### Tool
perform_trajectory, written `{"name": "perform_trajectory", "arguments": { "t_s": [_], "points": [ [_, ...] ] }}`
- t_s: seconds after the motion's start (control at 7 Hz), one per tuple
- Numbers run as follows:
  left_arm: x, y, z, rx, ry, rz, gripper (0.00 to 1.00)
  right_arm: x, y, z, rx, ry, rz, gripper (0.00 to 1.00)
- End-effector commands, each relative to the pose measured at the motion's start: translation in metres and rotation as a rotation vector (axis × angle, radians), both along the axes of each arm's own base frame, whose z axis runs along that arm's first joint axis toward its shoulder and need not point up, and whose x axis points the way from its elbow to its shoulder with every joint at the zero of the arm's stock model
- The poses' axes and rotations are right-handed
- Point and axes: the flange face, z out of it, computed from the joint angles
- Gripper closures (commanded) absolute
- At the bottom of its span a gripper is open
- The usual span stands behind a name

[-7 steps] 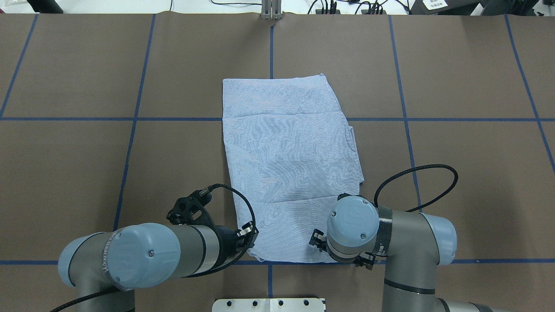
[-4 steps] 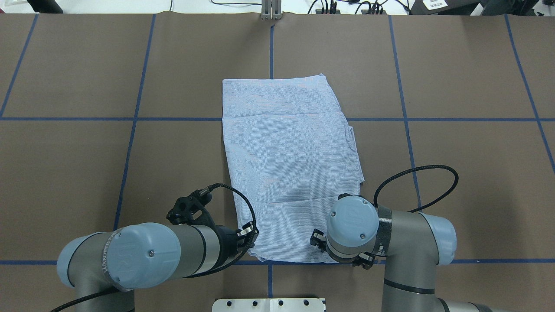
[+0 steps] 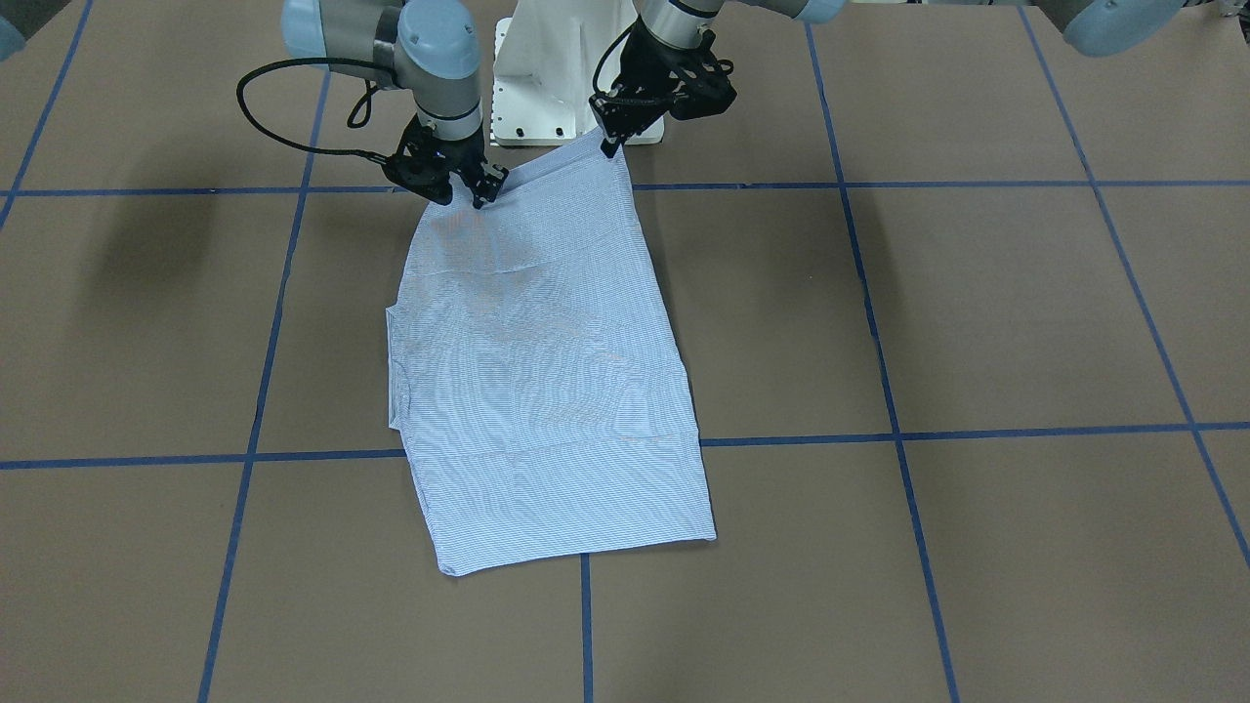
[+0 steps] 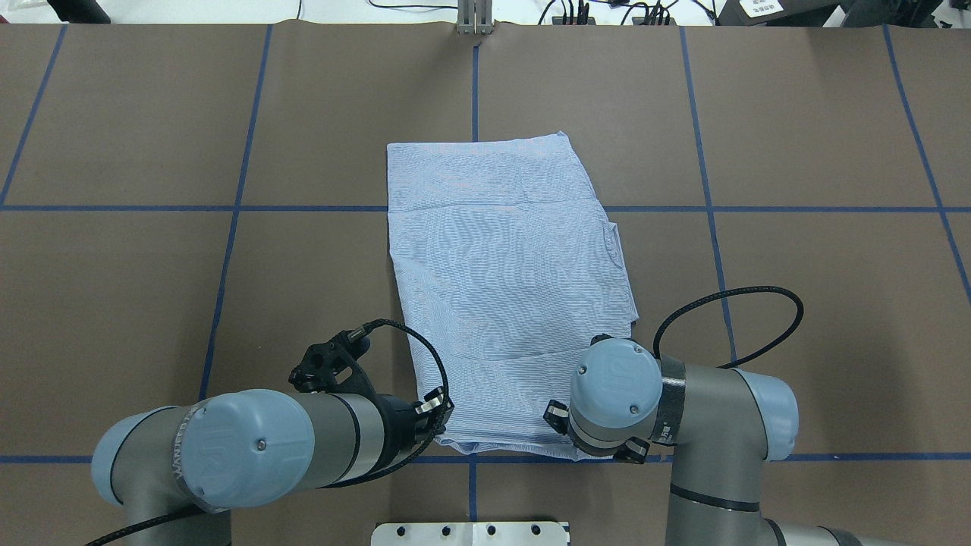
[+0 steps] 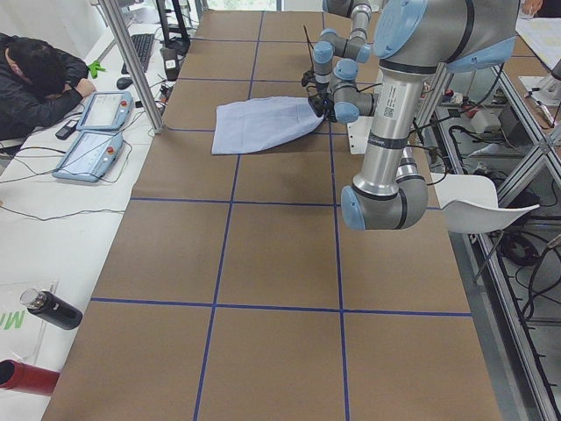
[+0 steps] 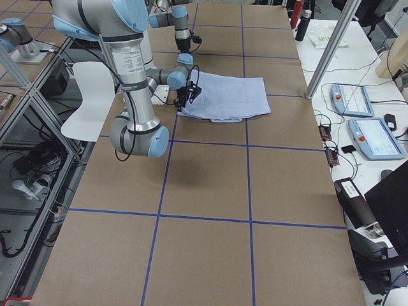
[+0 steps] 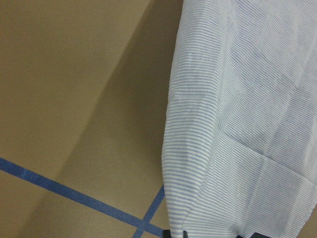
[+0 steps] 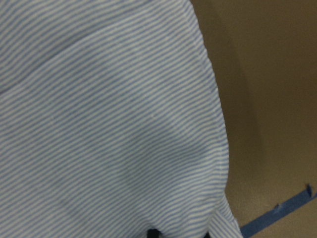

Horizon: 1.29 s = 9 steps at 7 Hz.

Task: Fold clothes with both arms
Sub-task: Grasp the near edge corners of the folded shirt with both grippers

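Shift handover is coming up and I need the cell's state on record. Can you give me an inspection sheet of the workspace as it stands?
surface: brown table cover with a blue tape grid, lying flat.
job's things: striped shirt folded to a long panel, near edge raised off the table.
clutter: nothing seen.
grippers: left pincer shut on a near corner of the shirt, right pincer still closing at the other.
cables: right wrist cable loops beside the shirt; left wrist cable arcs over its edge.
surroundings: person leaning on the side bench, pendants and a bottle there.
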Motion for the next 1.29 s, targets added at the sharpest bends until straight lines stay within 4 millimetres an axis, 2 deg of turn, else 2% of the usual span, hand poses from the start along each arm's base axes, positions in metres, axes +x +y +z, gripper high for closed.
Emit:
{"name": "perform_trajectory", "arguments": {
  "t_s": [0.0, 0.29, 0.43, 0.86, 1.14],
  "points": [
    [0.000, 0.000, 0.000, 0.000, 0.001, 0.000, 1.00, 0.007, -0.017, -0.004, -0.005, -0.006, 0.032, 1.00],
    [0.000, 0.000, 0.000, 0.000, -0.001, 0.000, 1.00, 0.010, -0.021, -0.011, -0.062, -0.010, 0.112, 1.00],
    [-0.003, 0.001, -0.004, 0.002, 0.008, 0.000, 1.00, 0.015, -0.029, -0.022, -0.079, -0.028, 0.146, 1.00],
    [-0.027, 0.014, -0.019, -0.030, -0.006, 0.072, 1.00, 0.050, -0.014, -0.058, -0.120, -0.141, 0.061, 1.00],
    [-0.044, 0.022, -0.026, -0.047, -0.026, 0.102, 1.00, 0.085, 0.006, -0.077, -0.163, -0.208, 0.001, 1.00]
  ]
}}
